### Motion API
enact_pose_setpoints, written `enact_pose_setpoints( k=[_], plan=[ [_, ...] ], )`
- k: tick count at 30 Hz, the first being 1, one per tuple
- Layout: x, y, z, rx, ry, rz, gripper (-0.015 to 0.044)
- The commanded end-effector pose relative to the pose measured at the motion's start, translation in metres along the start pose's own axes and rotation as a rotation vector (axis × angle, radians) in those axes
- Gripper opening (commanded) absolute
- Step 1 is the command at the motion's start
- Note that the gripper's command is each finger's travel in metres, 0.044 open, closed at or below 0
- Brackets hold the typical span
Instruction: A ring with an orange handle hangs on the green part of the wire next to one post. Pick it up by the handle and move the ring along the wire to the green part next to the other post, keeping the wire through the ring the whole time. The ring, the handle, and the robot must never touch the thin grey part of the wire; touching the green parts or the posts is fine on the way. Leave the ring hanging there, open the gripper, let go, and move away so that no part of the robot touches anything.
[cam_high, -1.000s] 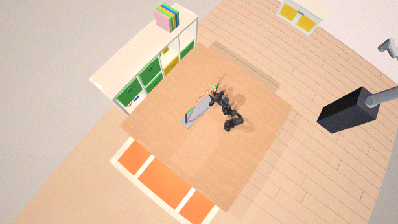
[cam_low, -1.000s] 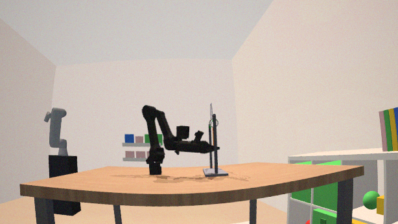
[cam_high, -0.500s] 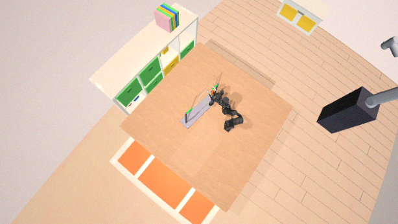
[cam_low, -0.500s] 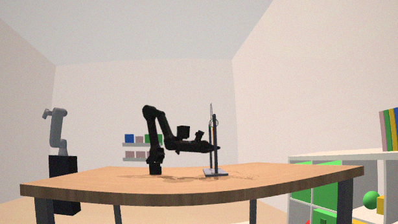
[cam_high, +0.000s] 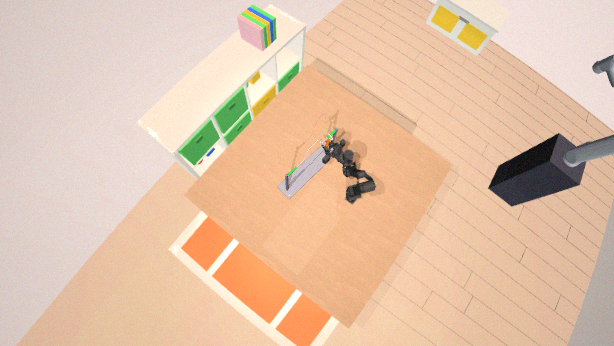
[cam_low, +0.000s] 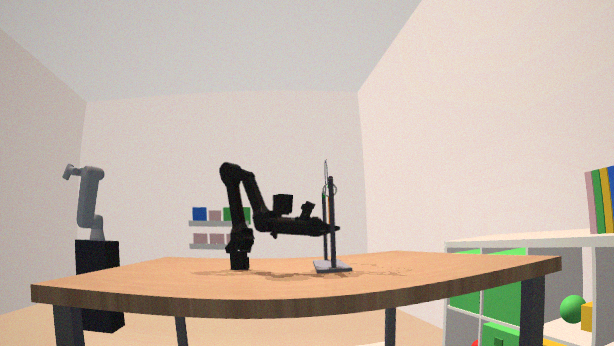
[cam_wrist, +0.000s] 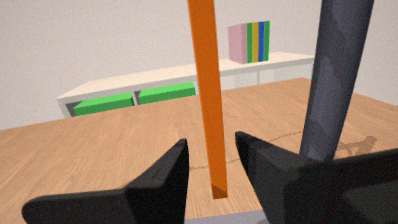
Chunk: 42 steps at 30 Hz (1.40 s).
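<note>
The orange handle (cam_wrist: 210, 100) (cam_high: 327, 143) (cam_low: 324, 215) hangs straight down next to a dark grey post (cam_wrist: 332, 75) (cam_low: 331, 220) of the wire stand. Its ring (cam_low: 332, 190) sits up near the top of that post. In the wrist view my gripper (cam_wrist: 211, 141) (cam_low: 334, 229) is open, with one finger on each side of the handle's lower end and a gap on both sides. In the top view, the other post (cam_high: 287, 181), with its green wire part (cam_high: 291, 171), stands at the near end of the grey base plate (cam_high: 305, 172).
A white shelf unit (cam_high: 220, 90) (cam_wrist: 150, 82) with green and yellow bins stands beyond the table's left edge, with coloured books (cam_high: 257, 26) (cam_wrist: 249, 42) on top. A black box (cam_high: 537, 170) with a grey arm stands on the floor to the right.
</note>
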<state>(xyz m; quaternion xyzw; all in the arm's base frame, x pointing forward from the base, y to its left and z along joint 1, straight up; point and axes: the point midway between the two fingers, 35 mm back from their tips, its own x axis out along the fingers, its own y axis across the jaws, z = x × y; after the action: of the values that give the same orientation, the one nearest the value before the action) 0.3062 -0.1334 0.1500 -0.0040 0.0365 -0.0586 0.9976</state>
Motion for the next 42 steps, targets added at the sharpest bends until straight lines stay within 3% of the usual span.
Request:
enact_pose_setpoints(
  k=[1, 14, 42],
  plan=[
    [0.0, 0.0, 0.0, 0.0, 0.0, 0.0, 0.0134],
    [0.0, 0.0, 0.0, 0.0, 0.0, 0.0, -0.015],
    [-0.001, 0.001, 0.013, 0.001, -0.001, 0.003, -0.015]
  ],
)
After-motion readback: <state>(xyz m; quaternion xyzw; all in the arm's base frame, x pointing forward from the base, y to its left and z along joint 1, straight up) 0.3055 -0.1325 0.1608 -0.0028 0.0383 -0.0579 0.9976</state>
